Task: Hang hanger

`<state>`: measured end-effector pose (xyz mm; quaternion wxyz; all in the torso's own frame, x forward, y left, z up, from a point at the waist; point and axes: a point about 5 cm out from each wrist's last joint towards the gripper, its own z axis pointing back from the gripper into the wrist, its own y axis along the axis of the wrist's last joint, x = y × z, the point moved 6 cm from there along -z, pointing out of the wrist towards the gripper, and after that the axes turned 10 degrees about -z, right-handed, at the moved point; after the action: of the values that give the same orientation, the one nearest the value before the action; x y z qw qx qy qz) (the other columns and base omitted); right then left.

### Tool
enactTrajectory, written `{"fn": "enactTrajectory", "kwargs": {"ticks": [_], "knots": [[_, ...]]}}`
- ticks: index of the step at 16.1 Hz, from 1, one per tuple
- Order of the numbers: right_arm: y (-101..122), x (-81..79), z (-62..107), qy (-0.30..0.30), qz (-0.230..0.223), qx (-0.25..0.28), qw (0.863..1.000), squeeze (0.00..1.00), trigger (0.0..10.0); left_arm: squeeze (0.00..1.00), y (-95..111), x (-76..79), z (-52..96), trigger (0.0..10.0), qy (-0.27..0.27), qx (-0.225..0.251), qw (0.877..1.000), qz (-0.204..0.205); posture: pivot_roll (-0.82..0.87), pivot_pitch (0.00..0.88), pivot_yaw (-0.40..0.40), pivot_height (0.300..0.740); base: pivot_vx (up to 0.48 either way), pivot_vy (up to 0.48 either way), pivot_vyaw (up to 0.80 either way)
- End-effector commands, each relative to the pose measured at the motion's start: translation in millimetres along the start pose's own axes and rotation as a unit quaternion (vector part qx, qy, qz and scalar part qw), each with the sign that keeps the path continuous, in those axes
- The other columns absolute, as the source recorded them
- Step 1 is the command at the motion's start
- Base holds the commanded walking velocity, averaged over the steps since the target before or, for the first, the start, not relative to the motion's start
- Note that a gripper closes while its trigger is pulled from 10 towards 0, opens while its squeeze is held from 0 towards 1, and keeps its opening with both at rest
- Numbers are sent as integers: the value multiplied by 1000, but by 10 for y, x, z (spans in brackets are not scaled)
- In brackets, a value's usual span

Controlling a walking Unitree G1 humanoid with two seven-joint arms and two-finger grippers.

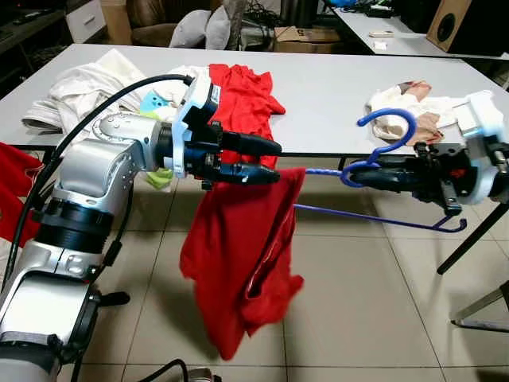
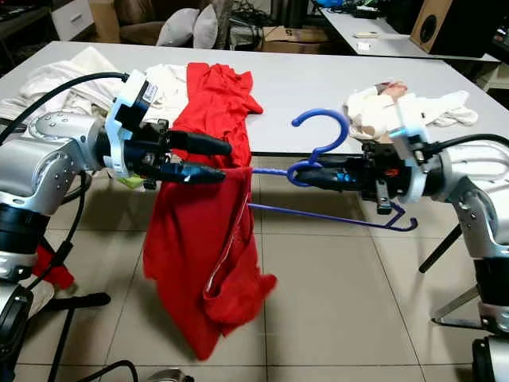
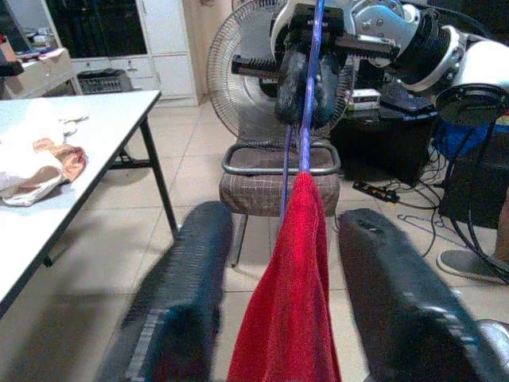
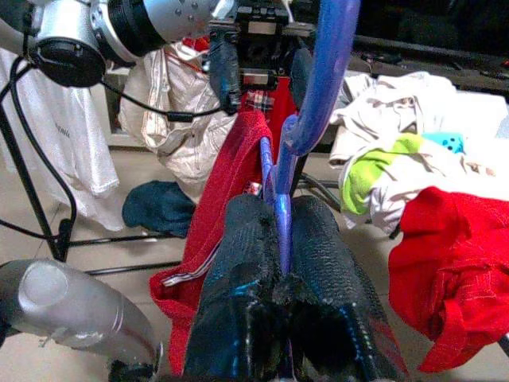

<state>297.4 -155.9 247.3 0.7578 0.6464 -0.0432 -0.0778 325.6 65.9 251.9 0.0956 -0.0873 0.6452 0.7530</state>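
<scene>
My right gripper (image 2: 318,176), mid-frame right, is clamped on the blue hanger (image 2: 334,213) neck; my left gripper (image 2: 208,159), fingers spread, straddles the red garment (image 2: 203,255) draped over its arm. I'd hold the hanger level while easing cloth along.

The blue hanger (image 1: 382,171) has one shoulder hidden inside the red garment (image 1: 238,255), and its neck is covered by the right gripper (image 1: 374,175). The table (image 1: 334,87) is cut by the frame edges on both sides. The left gripper (image 3: 282,310) appears blurred in its own wrist view, its fingers cropped at the bottom edge.
</scene>
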Motion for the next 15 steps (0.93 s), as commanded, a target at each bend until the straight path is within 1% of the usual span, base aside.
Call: {"fn": "enactTrajectory", "kwargs": {"ticks": [1, 3, 4, 5, 6, 11, 15], "knots": [[119, 6, -8, 2, 26, 8, 1000, 0, 10000, 0, 38, -22, -29, 0, -7, -14, 1000, -18, -35, 0, 2, 740, 0, 0, 0], [131, 11, -34, 5, 30, 8, 1000, 0, 10000, 0, -129, -10, -37, 0, -10, -61, 998, -24, -34, 0, 4, 740, 0, 0, 0], [137, 11, -42, 5, 31, 9, 999, 0, 10000, 0, -157, -9, -44, 314, -9, -66, 998, -23, -34, 0, 4, 740, 0, 0, 0], [143, 9, -50, 7, 31, 10, 999, 0, 10000, 0, -181, -10, -49, 0, -9, -71, 997, -20, -34, 0, 4, 740, 0, 0, 0], [151, 3, -65, 9, 32, 12, 999, 0, 10000, 0, -204, -19, -57, 0, -7, -74, 997, -19, -35, 0, 6, 740, 0, 0, 0], [175, -13, -98, 16, 35, 17, 999, 0, 10000, 0, -172, -9, -82, 0, -20, -64, 998, -13, -36, 0, 9, 740, 0, 0, 0], [188, -18, -89, 19, 19, 23, 999, 0, 10000, 0, -132, 36, -104, 0, -37, -42, 998, -4, -37, 0, 11, 740, 0, 0, 0]]}}
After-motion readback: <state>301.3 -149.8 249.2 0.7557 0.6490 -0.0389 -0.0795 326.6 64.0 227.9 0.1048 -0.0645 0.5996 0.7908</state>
